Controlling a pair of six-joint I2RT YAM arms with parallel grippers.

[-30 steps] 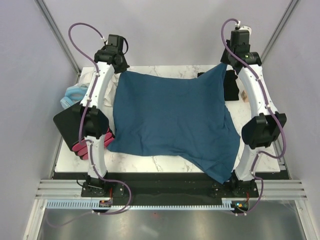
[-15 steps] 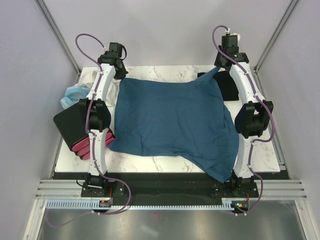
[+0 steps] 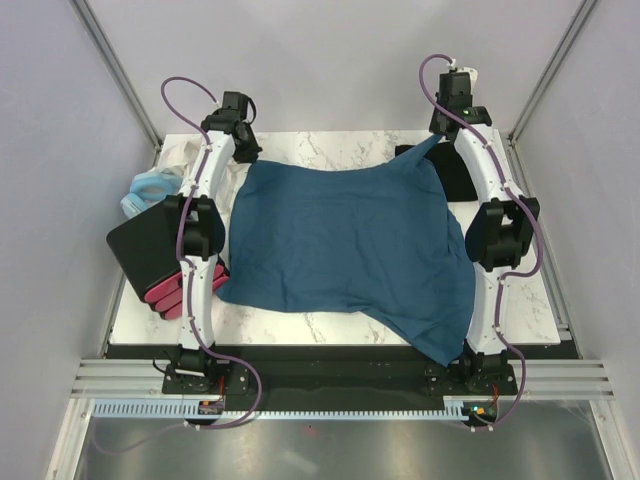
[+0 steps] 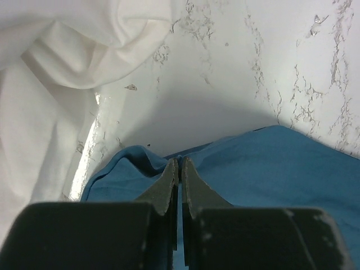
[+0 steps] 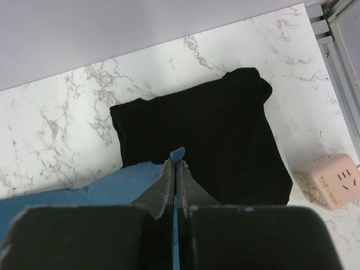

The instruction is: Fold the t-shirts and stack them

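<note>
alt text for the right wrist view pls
The right gripper, shut on a corner of the teal-blue t-shirt, hangs above a black t-shirt on the marble table. A pink cube socket sits at right.

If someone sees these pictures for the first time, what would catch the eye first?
The large teal-blue t-shirt dominates, spread across the middle of the marble table, with one near corner hanging over the front edge. The left gripper and the right gripper each pinch one of its far corners, shut on the cloth. A black t-shirt lies at the far right, near a small pink cube.
</note>
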